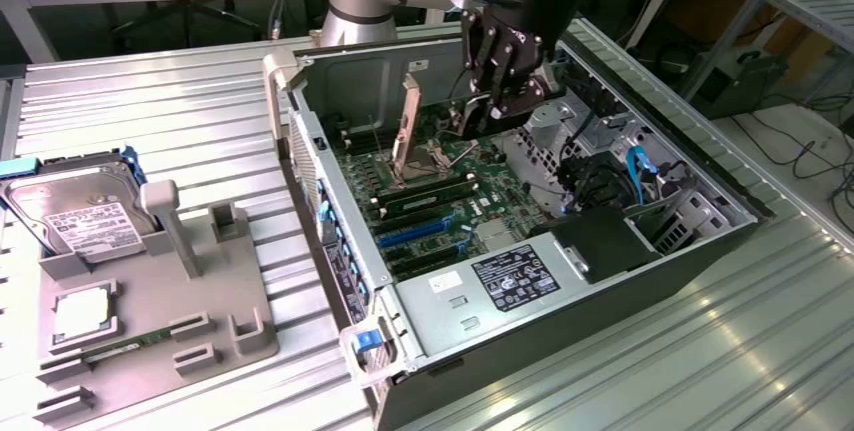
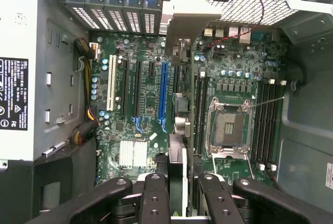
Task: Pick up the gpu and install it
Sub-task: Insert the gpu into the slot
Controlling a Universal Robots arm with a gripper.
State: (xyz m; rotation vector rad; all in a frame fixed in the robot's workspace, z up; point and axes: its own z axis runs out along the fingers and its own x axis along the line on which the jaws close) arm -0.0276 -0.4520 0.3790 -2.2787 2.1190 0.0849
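My gripper (image 1: 491,109) hangs inside the open computer case (image 1: 694,231), above the motherboard (image 1: 447,201). It is shut on the gpu (image 2: 179,112), a thin dark card that the wrist view shows edge-on between my black fingers (image 2: 155,198). The card's narrow metal bracket (image 1: 410,116) stands upright towards the case's rear wall. The card hovers over the board between the blue expansion slot (image 2: 163,91) and the CPU socket (image 2: 229,128). Whether its lower edge touches a slot is hidden.
On the exterior view's left a grey fixture (image 1: 200,321) holds a silver hard drive (image 1: 80,216), a CPU chip (image 1: 83,314) and a green memory stick (image 1: 127,341). The power supply (image 1: 514,276) fills the case's near end. Blue cables (image 1: 638,176) lie beside a drive bay.
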